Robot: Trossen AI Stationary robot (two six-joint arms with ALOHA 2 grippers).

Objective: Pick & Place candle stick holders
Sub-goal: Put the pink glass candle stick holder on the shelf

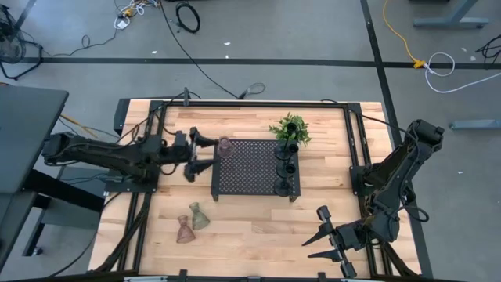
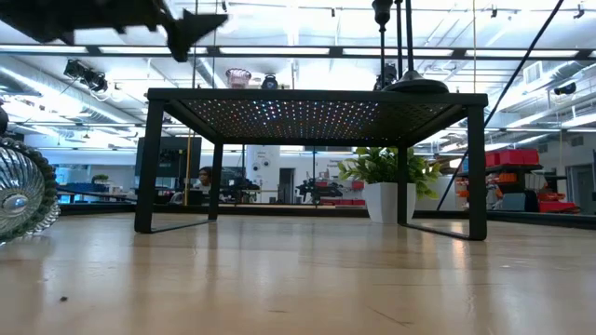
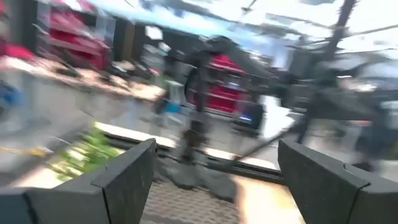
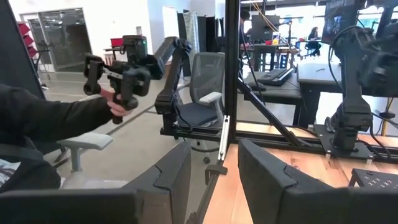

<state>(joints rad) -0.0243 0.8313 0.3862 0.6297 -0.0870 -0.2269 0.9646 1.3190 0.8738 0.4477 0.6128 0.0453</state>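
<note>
On the left of the light wooden bench (image 1: 250,227), the left arm reaches rightward, its left end effector (image 1: 205,153) held with its two dark fingers spread apart just at the left edge of the large black perforated tray (image 1: 250,176); nothing sits between the fingers. Just right of them, on the tray's far-left corner, stands the pinkish translucent flared glass holder (image 1: 225,146), also visible on the tray top in the low view (image 2: 238,77). Nearer the front and left of the tray, two more flared glass holders lie on the bench close together: the brownish one (image 1: 184,230) and, beside it on the right, the greenish one (image 1: 198,216). Along the tray's right side, three black candle stick holders (image 1: 285,166) stand in a row running from far to near, with the green leafy plant (image 1: 290,130) at the far end of that row. At the bench's near-right corner waits the right end effector (image 1: 327,244), its fingers parted and empty, well apart from all the holders. In the right wrist view, a person's hand (image 4: 115,107) grips a dark handheld device beyond the bench.
</note>
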